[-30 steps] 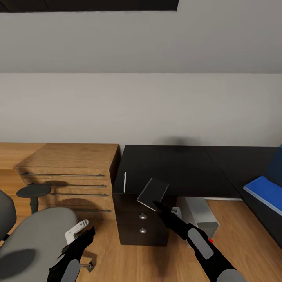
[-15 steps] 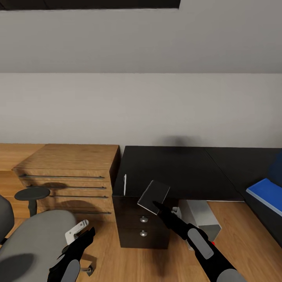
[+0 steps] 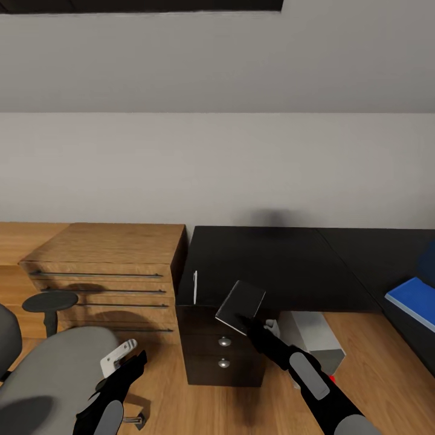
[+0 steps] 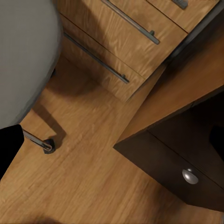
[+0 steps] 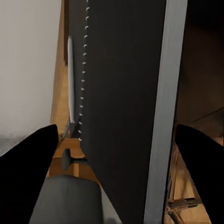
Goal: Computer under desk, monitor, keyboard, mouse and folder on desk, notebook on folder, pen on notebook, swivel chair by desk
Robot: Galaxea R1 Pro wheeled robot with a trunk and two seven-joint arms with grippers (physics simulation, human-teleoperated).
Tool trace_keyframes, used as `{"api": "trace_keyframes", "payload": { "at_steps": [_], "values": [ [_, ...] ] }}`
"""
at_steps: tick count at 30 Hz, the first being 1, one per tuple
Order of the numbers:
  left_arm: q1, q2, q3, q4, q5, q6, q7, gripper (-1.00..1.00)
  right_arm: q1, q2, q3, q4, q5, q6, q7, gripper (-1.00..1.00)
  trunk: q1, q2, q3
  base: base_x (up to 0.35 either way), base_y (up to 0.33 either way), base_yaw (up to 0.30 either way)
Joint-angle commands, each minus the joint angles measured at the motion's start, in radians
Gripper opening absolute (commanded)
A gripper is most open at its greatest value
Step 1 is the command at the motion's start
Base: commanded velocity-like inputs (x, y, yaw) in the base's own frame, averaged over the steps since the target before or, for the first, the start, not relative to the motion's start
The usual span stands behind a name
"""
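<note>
From the head view we see our right tool (image 3: 246, 320) closed on the notebook (image 3: 240, 306), holding it tilted over the front edge of the black bench (image 3: 272, 266). The pen (image 3: 194, 287) lies near the bench's left edge, and the blue folder (image 3: 415, 297) sits on the bench at far right. The computer (image 3: 314, 338) stands under the bench. Our left tool (image 3: 121, 377) hangs beside the swivel chair (image 3: 48, 374); we cannot tell how far it is open. The right wrist view adds the notebook's spiral binding (image 5: 84, 70); the left wrist view shows a silver drawer knob (image 4: 190, 176) and the chest of drawers (image 4: 130, 42)
</note>
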Motion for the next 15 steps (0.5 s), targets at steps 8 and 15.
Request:
{"api": "trace_keyframes", "payload": {
  "at_steps": [8,15],
  "values": [
    [-0.001,0.000,-0.001,-0.001,0.007,0.002,0.007,1.00,-0.001,-0.001,0.004,0.014,-0.007,0.001,0.001,-1.00,0.000,-0.001,-0.001,0.000,0.000,0.000],
    [-0.001,0.000,-0.001,-0.001,0.007,0.002,0.007,1.00,-0.001,-0.001,0.004,0.014,-0.006,0.000,0.002,-1.00,-0.004,0.006,0.002,0.000,0.000,0.000]
  ]
}}
